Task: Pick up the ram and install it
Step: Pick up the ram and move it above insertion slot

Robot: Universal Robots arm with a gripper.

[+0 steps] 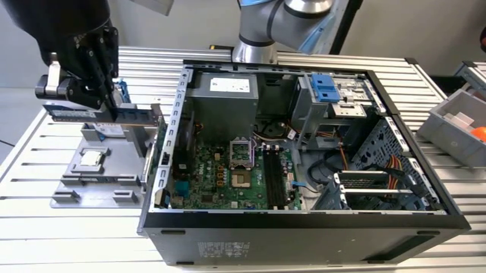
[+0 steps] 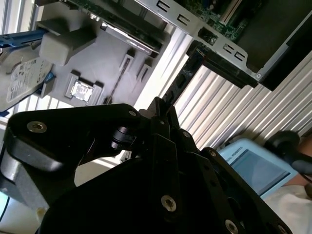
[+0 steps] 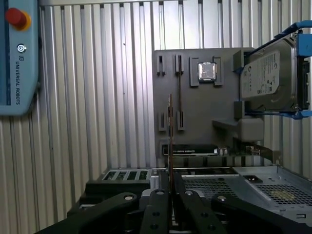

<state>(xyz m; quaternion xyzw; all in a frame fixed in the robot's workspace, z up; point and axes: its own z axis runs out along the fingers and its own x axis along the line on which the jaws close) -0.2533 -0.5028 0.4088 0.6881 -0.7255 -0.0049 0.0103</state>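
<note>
Black end effector (image 3: 170,181) clamped on one ram (image 3: 169,122), above one grey tray (image 3: 207,109).

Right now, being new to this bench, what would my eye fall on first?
The big open black computer case with its green motherboard dominates the middle of the exterior view. At that view's left, the black gripper holds the thin green-blue ram stick over a grey parts tray carrying a small square silver processor chip.
</note>
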